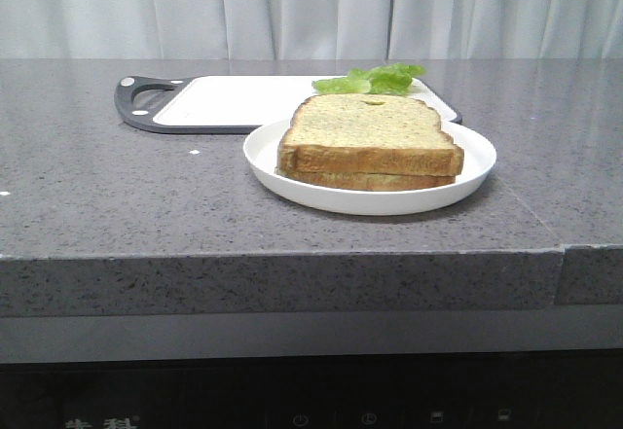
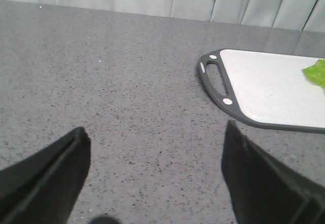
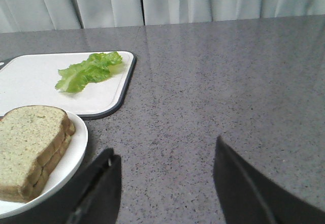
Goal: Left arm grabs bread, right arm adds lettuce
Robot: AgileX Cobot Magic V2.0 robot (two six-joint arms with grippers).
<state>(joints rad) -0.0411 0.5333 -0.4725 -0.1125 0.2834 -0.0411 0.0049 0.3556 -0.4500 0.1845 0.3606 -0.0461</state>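
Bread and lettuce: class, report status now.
Left gripper and right gripper open, empty. Bread stacked on plate; lettuce on cutting board. Nothing in the way.

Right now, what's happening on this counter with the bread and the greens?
Nothing is being handled at this moment. Two slices of bread sit stacked on a white plate, and the lettuce lies behind them on a white cutting board. The left pincer and right pincer both hover open and empty above the grey counter, so no slice has been lifted and no lettuce added yet.
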